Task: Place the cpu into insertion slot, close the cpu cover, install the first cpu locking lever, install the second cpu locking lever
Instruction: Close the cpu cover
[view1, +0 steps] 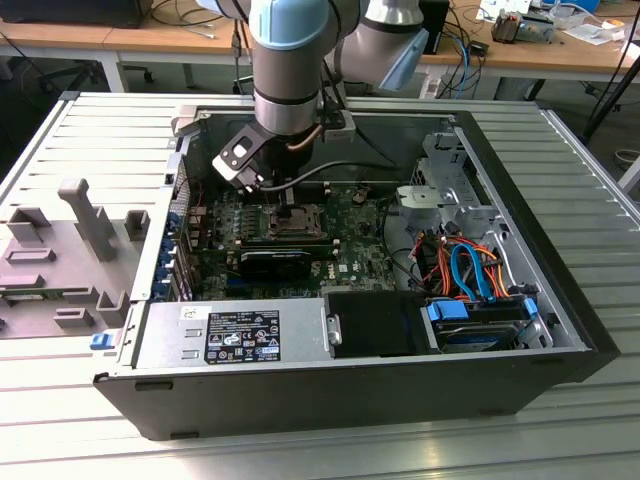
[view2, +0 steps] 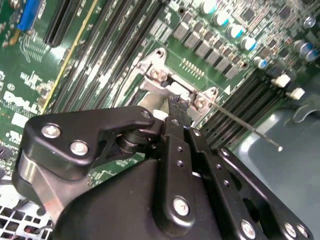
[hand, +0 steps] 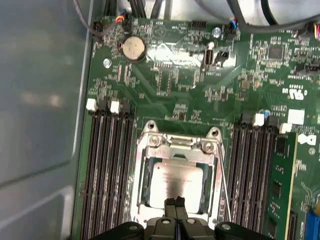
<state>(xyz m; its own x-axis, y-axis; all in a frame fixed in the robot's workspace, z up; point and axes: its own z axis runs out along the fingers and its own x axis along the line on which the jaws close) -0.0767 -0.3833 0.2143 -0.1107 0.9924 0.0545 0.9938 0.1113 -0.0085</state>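
First wrist view shows us the cpu (hand: 177, 175) seated in the insertion slot (hand: 145, 190) under the flat cpu cover (hand: 175, 143), our gripper (hand: 174, 203) pinched narrow and empty at its edge, black memory slots (hand: 107, 165) flanking on the green motherboard (hand: 175, 80), a white-labelled power supply (view1: 230, 335) inside the open computer case (view1: 350, 395) on a ribbed table (view1: 100, 140).

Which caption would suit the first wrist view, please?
Shut black gripper over the silver-grey square cpu, seated in the square insertion slot under its silvery windowed cpu cover.

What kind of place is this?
Likely a robotics lab or test workshop: an opened black computer case lies on a ribbed grey metal table, a grey-and-blue robot arm reaches inside, cluttered wooden desks stand behind.
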